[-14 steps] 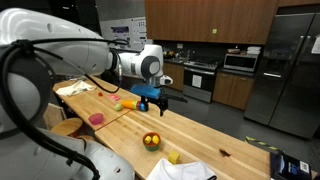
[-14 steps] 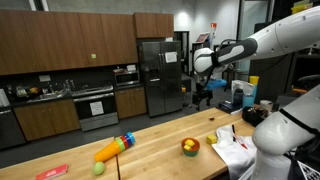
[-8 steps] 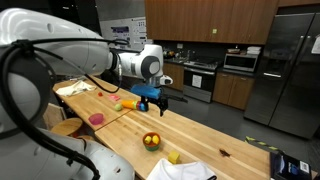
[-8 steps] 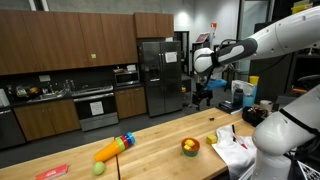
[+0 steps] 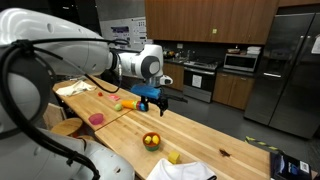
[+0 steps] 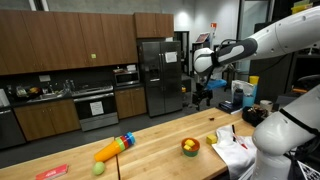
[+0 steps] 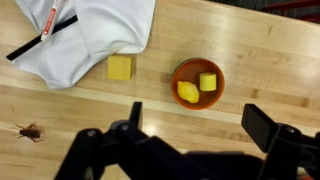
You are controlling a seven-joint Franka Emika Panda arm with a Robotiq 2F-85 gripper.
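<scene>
Gripper (image 7: 192, 118) is open, fingers (image 7: 134, 112) spread wide with nothing between them. It hangs well above the table (image 7: 265, 45).

Nearest thing is one orange bowl (image 7: 192, 67), below and just ahead of the gap between the fingers, untouched. Two yellow pieces (image 7: 188, 93) sit in it, side by side. One yellow block (image 7: 120, 67) lies on the wood near the bowl, out past the finger at frame left and apart from the bowl. Just beyond the block is one white cloth (image 7: 95, 30), with its hem right at the block. One white-and-red marker (image 7: 42, 34) lies on the cloth. One small dark bug-shaped thing (image 7: 28, 131) lies alone on the wood, farther out on that side.

The wrist view splits the bowl's contents into two pieces and shows the marker. Both exterior views show how high the gripper (image 5: 150, 101) is above the bowl (image 5: 151, 140). Exterior views also add far things the wrist view misses:
- one pink dish (image 5: 96, 118)
- one long orange toy (image 6: 110, 150)
- one green ball (image 6: 98, 168)
</scene>
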